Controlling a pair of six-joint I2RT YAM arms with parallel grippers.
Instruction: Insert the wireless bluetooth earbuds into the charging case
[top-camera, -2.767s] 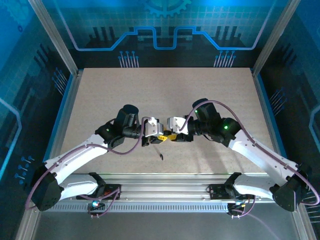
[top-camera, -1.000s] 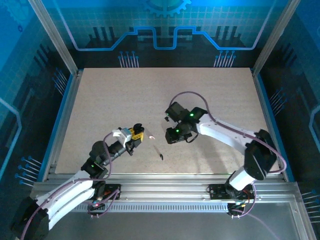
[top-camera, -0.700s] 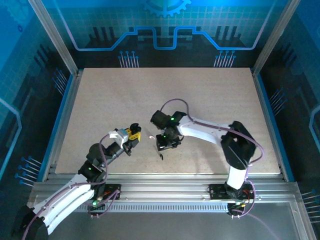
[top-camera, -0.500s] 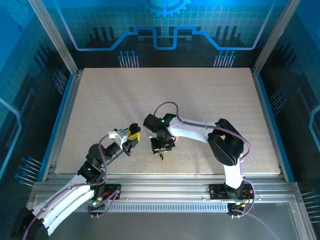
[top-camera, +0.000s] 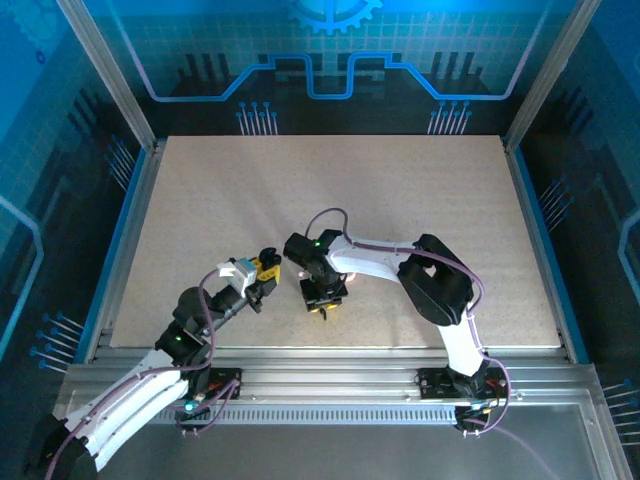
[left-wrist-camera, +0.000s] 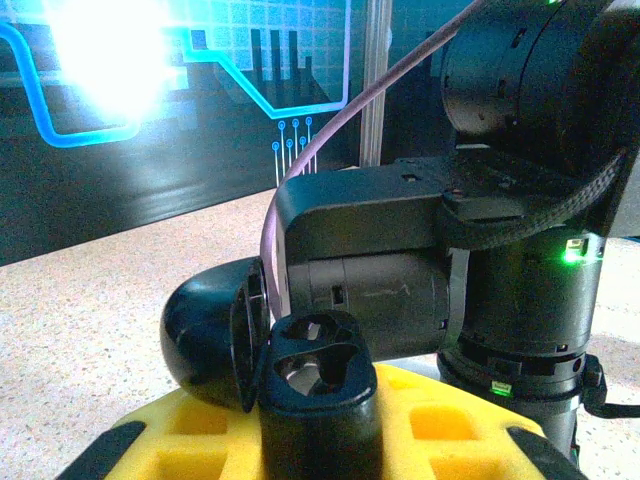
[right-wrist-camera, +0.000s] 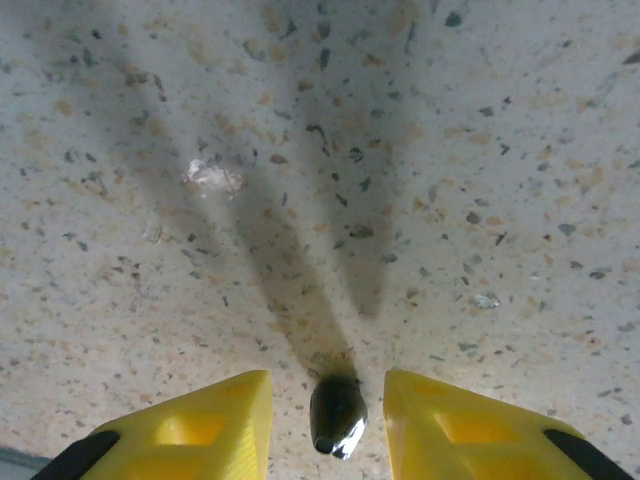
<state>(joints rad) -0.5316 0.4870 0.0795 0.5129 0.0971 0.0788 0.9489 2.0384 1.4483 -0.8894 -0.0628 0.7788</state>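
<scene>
Two yellow fingers (right-wrist-camera: 200, 430) of the right gripper (right-wrist-camera: 328, 385) stand a narrow way apart, pointing down at the speckled table (right-wrist-camera: 450, 150). The black earbud (right-wrist-camera: 337, 415) lies on the table between them, at 6 o'clock in the right wrist view. A sliver of bare table shows on each side of it, so neither finger touches it. The left gripper (left-wrist-camera: 320, 440) is clamped on the black charging case (left-wrist-camera: 318, 395). The case's lid (left-wrist-camera: 205, 335) is swung open toward 9 o'clock and its two sockets are uncovered. From above, the right gripper sits near the left one, at about 4 o'clock from it. The right one is toward 6 o'clock of the table's middle, close to the near edge, and the left one is toward 8 o'clock of the middle.
</scene>
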